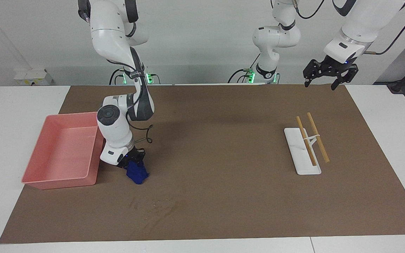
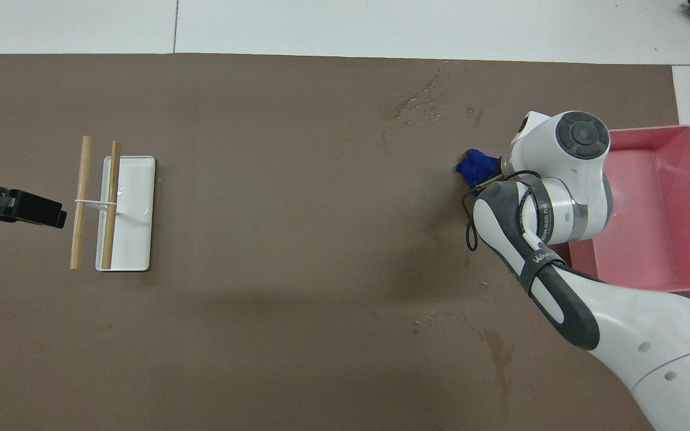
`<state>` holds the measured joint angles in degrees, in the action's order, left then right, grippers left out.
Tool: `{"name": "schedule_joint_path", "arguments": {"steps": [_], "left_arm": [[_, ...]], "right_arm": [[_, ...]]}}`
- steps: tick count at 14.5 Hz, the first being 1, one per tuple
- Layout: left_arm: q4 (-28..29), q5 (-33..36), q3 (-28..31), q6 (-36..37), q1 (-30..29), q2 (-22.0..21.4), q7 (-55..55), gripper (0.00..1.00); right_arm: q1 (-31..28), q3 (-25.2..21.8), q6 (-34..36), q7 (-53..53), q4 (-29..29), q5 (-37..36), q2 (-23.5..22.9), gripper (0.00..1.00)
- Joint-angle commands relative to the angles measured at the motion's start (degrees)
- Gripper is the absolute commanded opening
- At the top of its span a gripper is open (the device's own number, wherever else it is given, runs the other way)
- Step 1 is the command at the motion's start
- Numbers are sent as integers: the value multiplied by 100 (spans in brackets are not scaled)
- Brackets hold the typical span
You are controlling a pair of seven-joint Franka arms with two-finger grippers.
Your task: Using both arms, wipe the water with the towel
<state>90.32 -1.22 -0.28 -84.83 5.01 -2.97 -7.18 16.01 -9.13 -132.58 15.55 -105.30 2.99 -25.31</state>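
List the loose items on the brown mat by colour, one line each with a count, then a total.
Blue: 1, the towel
Pink: 1, the tray
White: 1, the flat rest
Tan: 2, the sticks
Total: 5

Occlusions and cut-offs

Right gripper (image 1: 133, 162): fingers buried in the towel (image 1: 137, 174); overhead, the wrist hides the gripper and most of the towel (image 2: 475, 167). Left gripper (image 2: 18, 208): cut by the overhead view's edge.

White wall (image 1: 202, 38) running along the table's (image 1: 19, 105) robot end w/ even light falling; brown mat (image 1: 223, 116) covering most of the white tabletop.
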Motion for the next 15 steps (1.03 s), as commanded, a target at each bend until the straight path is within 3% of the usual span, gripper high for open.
{"name": "schedule_joint_path", "arguments": {"steps": [1, 15], "left_arm": [[47, -63, 46, 45, 26, -73, -29, 100], [187, -63, 37, -42, 70, -142, 137, 100]], "right_arm": [[-46, 7, -189, 97, 142, -44, -360, 0], [-46, -1, -189, 97, 115, -44, -360, 0]]}}
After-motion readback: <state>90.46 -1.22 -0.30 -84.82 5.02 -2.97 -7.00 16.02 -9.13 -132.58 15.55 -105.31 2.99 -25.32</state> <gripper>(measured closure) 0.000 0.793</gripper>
